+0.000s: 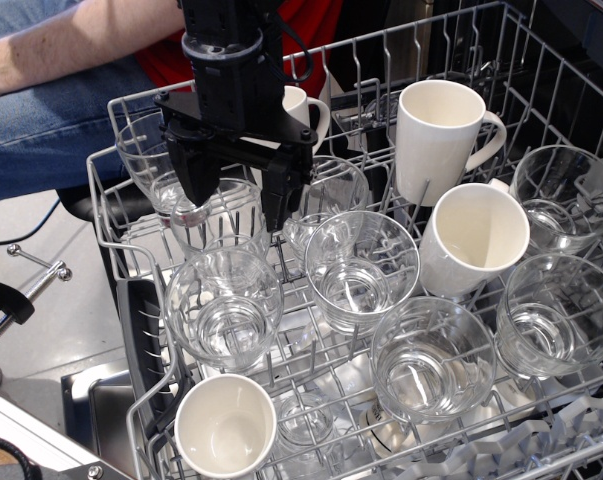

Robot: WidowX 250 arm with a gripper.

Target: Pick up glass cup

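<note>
We note gripper in dish rack, fingers spread, straddling glass cup; no pinch. White mug well apart.

Wire dish rack serves as the bench, grey metal tines, loaded throughout. Landmark: tall white mug upright at the rear; a second white mug leans just in front of it, a third sits at the near left corner, well apart. Clear glass tumblers fill the rest: one left of the leaning mug, one nearer, one further left.
</note>
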